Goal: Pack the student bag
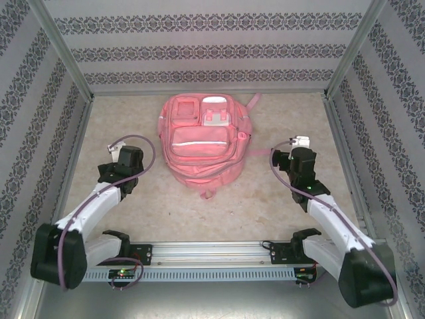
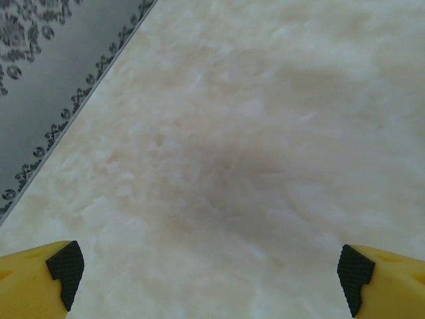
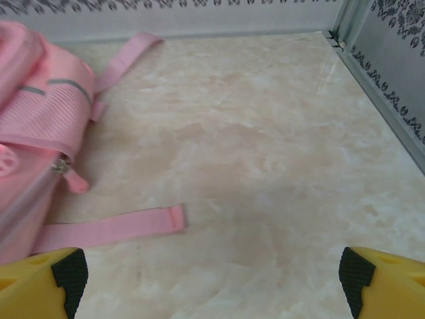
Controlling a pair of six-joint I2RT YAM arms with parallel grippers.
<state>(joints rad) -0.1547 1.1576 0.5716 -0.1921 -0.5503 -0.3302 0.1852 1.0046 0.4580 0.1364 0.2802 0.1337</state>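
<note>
pale marbled tabletop (image 1: 265, 199), walled far, left and right by grey panels (image 1: 212, 40) with dark floral bands; metal posts (image 1: 62, 50) at both far corners.

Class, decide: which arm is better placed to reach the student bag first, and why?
Probably right: the open right gripper faces the student bag and its strap; the left gripper faces table and wall.

Student bag (image 1: 202, 143): pink all over; pale stripe across front pocket; grey stripe on mesh side panel.
Strap (image 3: 113, 229) beside student bag: same pink.
Table (image 1: 265, 199) under student bag: cream-beige marbling.
Walls (image 1: 199, 40) behind and flanking student bag: pale grey, dark ornamental bands.
Left gripper (image 2: 212, 272), right gripper (image 3: 212, 272): yellow fingers, black textured pads (image 2: 65, 264).
Arms (image 1: 93, 206): white links, black joints.
Cable (image 1: 136, 136): purple.
Rail (image 1: 212, 252), opposite student bag: silver.
</note>
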